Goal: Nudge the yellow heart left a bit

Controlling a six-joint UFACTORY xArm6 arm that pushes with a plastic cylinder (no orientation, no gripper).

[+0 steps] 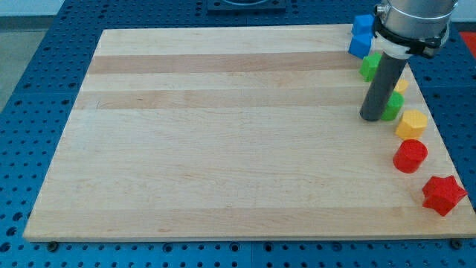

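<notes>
My tip (371, 117) rests on the wooden board (223, 134) near its right edge. A small yellow block (401, 85) shows just to the right of the rod, mostly hidden by it; its shape cannot be made out. A second yellow block (411, 123), roughly hexagonal, lies to the lower right of the tip. A green block (393, 106) touches or nearly touches the rod's right side, just above the tip.
A blue block (361, 36) sits at the board's top right, with another green block (369, 66) below it. A red cylinder (410, 156) and a red star (443, 194) lie further down the right edge.
</notes>
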